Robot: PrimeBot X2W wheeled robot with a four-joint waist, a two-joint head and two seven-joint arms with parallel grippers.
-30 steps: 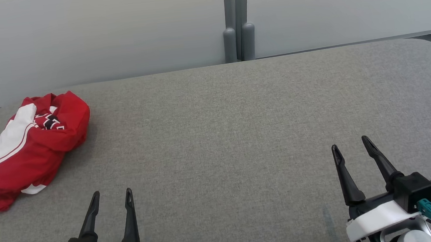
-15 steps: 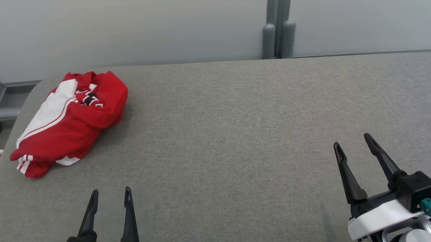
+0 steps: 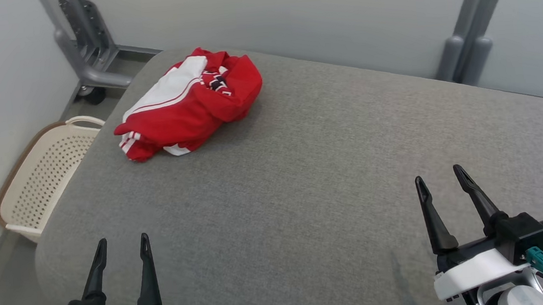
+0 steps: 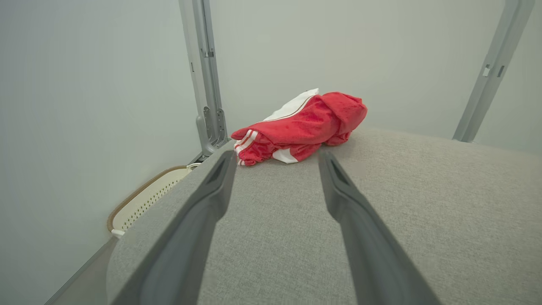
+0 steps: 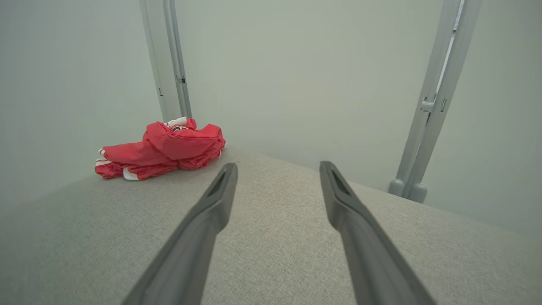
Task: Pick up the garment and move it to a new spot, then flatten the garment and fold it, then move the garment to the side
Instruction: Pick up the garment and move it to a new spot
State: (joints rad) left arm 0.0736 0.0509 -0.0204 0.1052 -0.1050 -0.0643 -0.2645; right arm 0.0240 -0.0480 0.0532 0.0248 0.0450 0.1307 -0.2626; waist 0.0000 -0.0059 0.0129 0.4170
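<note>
A crumpled red and white garment (image 3: 189, 105) lies bunched near the far left corner of the grey padded table (image 3: 313, 178). In the left wrist view the garment (image 4: 302, 127) sits straight ahead beyond the fingers, and in the right wrist view the garment (image 5: 163, 150) is off to the far left. My left gripper (image 3: 122, 241) hovers open over the table's near left edge, well short of the garment. My right gripper (image 3: 441, 177) stands open at the near right, far from it. Both hold nothing.
A cream perforated basket (image 3: 42, 177) stands on the floor left of the table, below the garment's corner. A grey metal frame post (image 3: 82, 41) rises behind that corner, and another post (image 3: 472, 31) stands at the back right. Pale walls close in behind.
The head camera has swung left, so the whole picture shifted right; the basket and left post have come into sight. The garment lies as before and both grippers stay open.
</note>
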